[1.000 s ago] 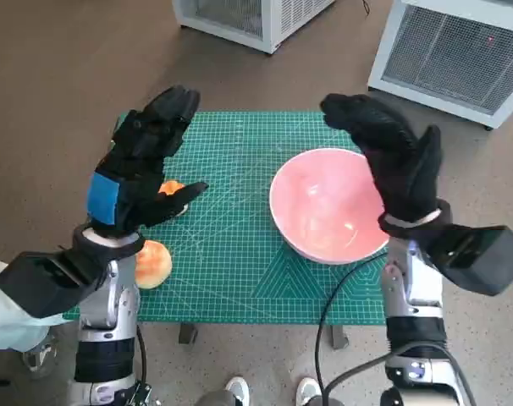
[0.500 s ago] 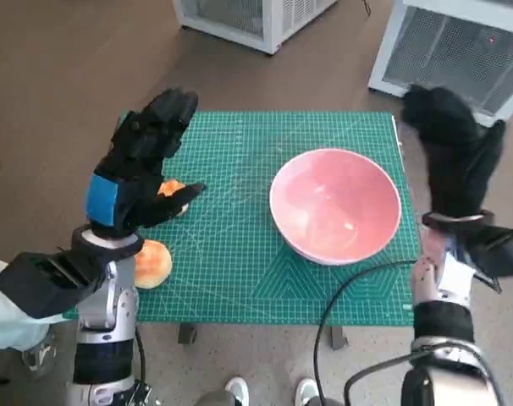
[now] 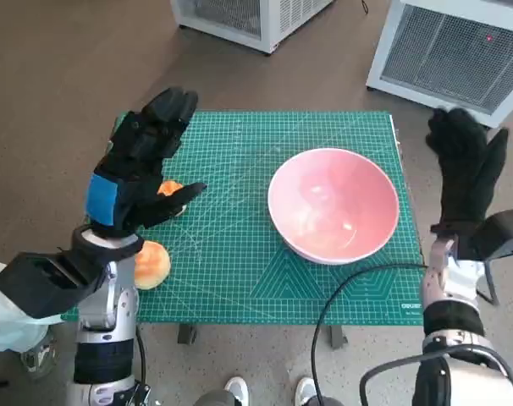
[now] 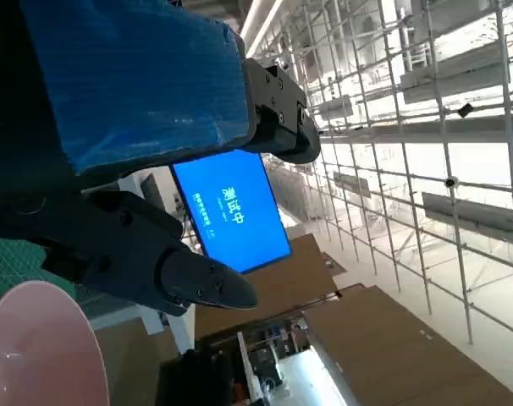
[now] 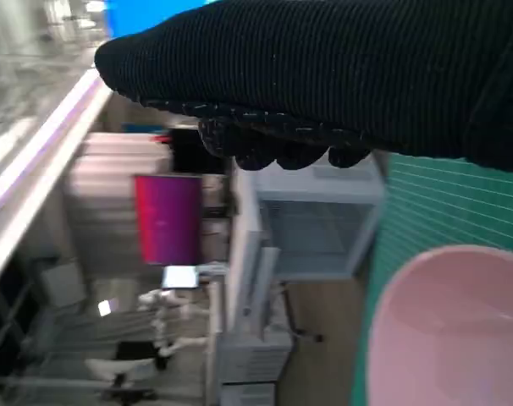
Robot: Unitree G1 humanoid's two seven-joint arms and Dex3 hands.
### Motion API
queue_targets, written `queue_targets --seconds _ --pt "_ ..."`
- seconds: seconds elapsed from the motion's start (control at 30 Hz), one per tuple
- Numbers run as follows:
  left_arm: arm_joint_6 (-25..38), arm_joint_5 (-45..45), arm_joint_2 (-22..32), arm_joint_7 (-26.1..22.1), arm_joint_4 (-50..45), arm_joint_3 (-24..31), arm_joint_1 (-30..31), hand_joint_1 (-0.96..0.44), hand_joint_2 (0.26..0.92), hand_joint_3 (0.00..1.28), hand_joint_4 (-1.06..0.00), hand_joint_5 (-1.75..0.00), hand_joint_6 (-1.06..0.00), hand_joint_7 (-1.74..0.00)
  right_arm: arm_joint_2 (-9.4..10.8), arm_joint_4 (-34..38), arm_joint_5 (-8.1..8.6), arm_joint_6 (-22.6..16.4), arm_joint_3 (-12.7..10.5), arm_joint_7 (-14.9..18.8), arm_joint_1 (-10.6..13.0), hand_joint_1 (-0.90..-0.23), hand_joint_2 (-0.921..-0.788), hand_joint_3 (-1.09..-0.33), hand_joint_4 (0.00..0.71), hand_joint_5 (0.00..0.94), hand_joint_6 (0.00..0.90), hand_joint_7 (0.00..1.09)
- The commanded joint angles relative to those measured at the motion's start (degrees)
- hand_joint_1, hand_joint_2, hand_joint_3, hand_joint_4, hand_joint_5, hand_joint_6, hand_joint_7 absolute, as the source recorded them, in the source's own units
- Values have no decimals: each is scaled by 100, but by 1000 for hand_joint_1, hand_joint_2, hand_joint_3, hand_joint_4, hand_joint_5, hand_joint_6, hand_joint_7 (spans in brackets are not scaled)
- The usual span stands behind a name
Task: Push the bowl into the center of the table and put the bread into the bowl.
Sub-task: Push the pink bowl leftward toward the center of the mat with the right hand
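Head view: pink bowl (image 3: 333,205) sits on the right half of the green mat (image 3: 239,254), empty. Two bread rolls: one (image 3: 151,263) near the mat's left front edge, one (image 3: 171,189) partly hidden under the left hand (image 3: 140,173). That hand hovers, fingers spread, holding nothing. Right hand (image 3: 465,165) raised off the table's right edge, fingers apart, empty. Wrist views catch only the bowl rim, no bread
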Motion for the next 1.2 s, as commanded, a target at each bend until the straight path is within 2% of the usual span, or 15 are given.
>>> queue_targets --seconds 0.03,0.2,0.5,0.93,1.2 --pt "49 -62 7 -8 -90 24 54 -249 921 107 -313 -7 -262 -327 88 228 -24 340 -64 -64 74 -661 -921 -873 179 1 54 502" --pt "52 -79 48 -30 -103 52 77 -250 921 107 -314 -7 -262 -327 139 345 -92 611 -66 -162 102 -657 -921 -871 185 4 57 502" --pt "143 -113 140 -40 -210 128 119 -254 921 106 -308 -3 -263 -328 294 425 -198 989 -34 -372 87 -570 -921 -910 213 14 86 504" --pt "253 0 226 86 -505 178 294 -256 921 106 -303 0 -267 -333 676 454 -176 1176 -147 -254 -85 -571 -921 -931 221 12 102 490" --pt "338 -5 313 147 -703 236 419 -271 921 107 -306 -2 -266 -339 929 492 -65 1336 -346 -86 -206 -583 -921 -944 212 5 110 488"
